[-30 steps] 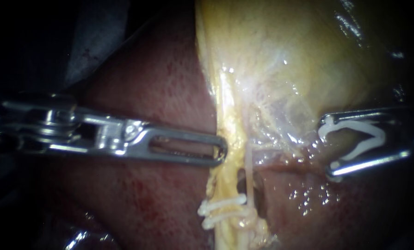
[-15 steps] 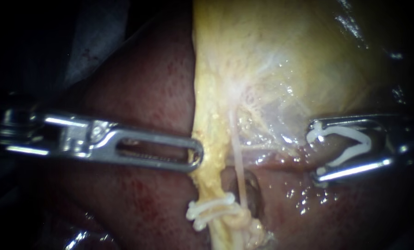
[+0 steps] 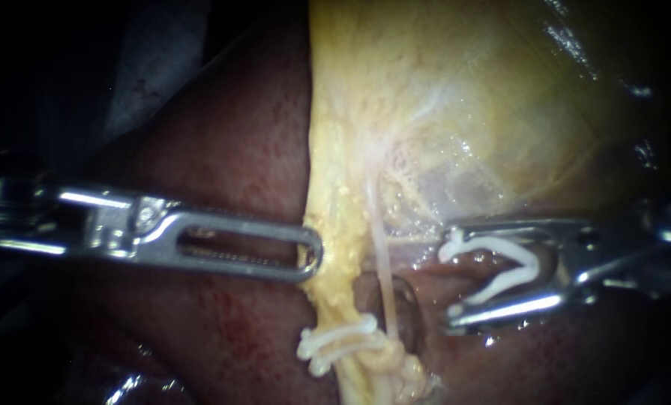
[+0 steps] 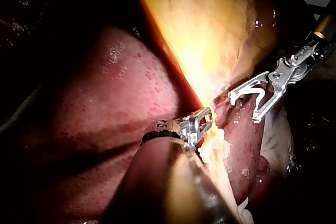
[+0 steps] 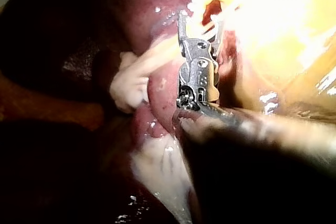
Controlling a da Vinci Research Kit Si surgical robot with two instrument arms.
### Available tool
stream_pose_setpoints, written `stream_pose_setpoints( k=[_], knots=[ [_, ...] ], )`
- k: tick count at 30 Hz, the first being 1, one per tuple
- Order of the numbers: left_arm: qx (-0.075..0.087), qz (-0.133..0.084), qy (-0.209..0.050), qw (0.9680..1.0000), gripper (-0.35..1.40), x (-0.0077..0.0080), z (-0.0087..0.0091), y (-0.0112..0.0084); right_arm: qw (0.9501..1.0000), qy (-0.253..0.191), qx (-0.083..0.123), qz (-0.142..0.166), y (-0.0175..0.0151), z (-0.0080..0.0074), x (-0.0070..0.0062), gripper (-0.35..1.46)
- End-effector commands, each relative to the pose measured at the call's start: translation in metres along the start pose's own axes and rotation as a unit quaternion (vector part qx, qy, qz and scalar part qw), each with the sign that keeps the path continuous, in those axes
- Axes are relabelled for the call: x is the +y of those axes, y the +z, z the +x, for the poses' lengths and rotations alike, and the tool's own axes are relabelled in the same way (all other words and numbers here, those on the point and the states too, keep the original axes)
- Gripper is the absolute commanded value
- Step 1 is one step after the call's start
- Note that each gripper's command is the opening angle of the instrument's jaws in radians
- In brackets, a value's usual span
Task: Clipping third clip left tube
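The endoscope hangs close over the yellow stalk (image 3: 335, 217) beneath the gallbladder (image 3: 462, 90), liver (image 3: 230, 150) at left. The left wrist camera looks along the left instrument (image 4: 205, 121) from farther back, sharing that stalk and the right instrument's (image 4: 244, 108) white clip (image 4: 233, 98). The right wrist camera, glare-washed, probably faces the same stalk from the opposite side.

Light: strongest on the gallbladder (image 3: 455, 97), falling to near-black well away from it. Glare: small wet highlights just below the gallbladder; right wrist view washes it out white. Shadow: liver (image 3: 230, 150) beside it dim, possibly unevenly lit.
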Motion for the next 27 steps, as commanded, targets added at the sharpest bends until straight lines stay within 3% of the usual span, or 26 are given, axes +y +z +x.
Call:
stream_pose_setpoints(
  k=[1,12,27],
  knots=[
    [0.000,0.000,0.000,1.0000,-0.35,0.0000,0.0000,0.0000,1.0000,0.003,-0.002,0.003,0.0007,-0.0002,0.0000,0.56],
    [0.000,0.000,0.000,1.0000,-0.35,-0.0003,0.0000,0.0000,0.9997,0.014,-0.011,0.018,0.0059,-0.0012,0.0005,0.54],
    [0.000,0.000,-0.001,1.0000,-0.35,-0.0006,0.0001,-0.0001,0.9996,0.015,-0.014,0.022,0.0086,-0.0005,0.0022,0.53]
  ],
)
